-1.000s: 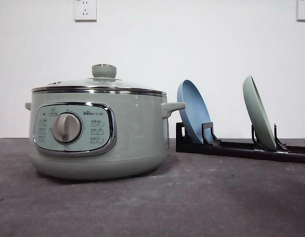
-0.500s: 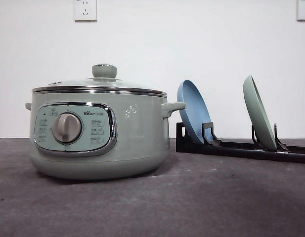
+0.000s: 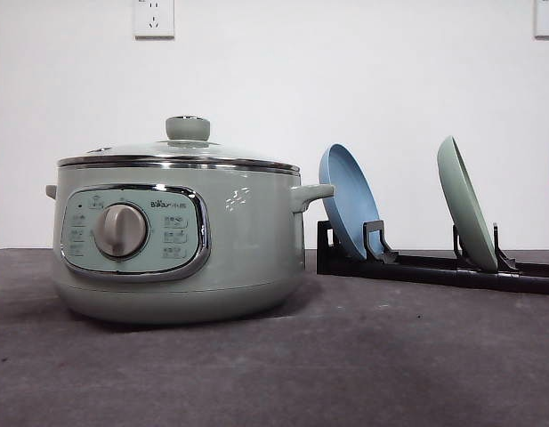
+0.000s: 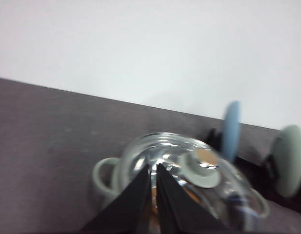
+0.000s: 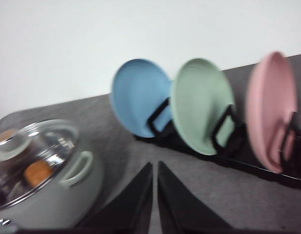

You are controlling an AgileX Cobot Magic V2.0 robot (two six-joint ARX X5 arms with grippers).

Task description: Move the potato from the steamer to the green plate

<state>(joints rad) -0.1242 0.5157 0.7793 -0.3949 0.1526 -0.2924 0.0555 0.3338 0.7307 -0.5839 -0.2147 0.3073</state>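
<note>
1. The potato (image 5: 38, 171) lay inside the steamer (image 3: 176, 240), seen orange through the glass lid (image 3: 178, 151).
2. The steamer stood lidded on the grey table (image 3: 345, 365).
3. The green plate (image 3: 465, 205) stood on edge in the black rack (image 3: 434, 267), between the blue plate (image 3: 348, 200) and the pink plate (image 5: 270, 109).
4. The left gripper (image 4: 153, 183) hung over the lid, jaws closed and empty.
5. The right gripper (image 5: 154, 183) hung over the table near the rack, jaws closed and empty.

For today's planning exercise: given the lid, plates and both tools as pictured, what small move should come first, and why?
Probably lower the left tool toward the lid knob: the glass lid covers the steamer, the potato lies beneath it, and the green plate stands racked.
</note>
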